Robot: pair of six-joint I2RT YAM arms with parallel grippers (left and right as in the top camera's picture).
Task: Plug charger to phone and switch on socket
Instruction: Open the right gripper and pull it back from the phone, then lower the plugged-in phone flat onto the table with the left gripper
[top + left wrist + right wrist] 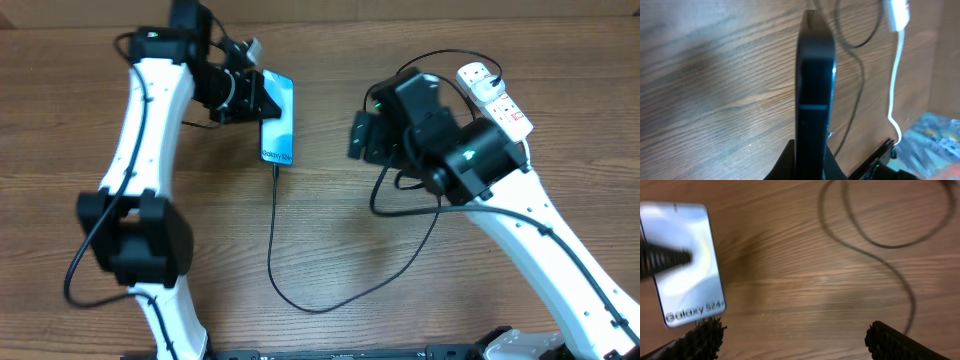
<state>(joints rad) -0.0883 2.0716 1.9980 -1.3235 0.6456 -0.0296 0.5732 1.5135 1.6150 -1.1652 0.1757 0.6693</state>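
The right pincer [355, 137] is spread wide and empty, its mouth turned toward the phone [280, 130] and away from the socket [492, 92], which lies behind this arm's wrist at the counter's [330, 250] far right, its long axis slanting. The right arm is much the nearer, folded close beside the strip. The left pincer [265, 100] grips the phone's left long side, and the charger [272, 230] appears to meet its near short edge.
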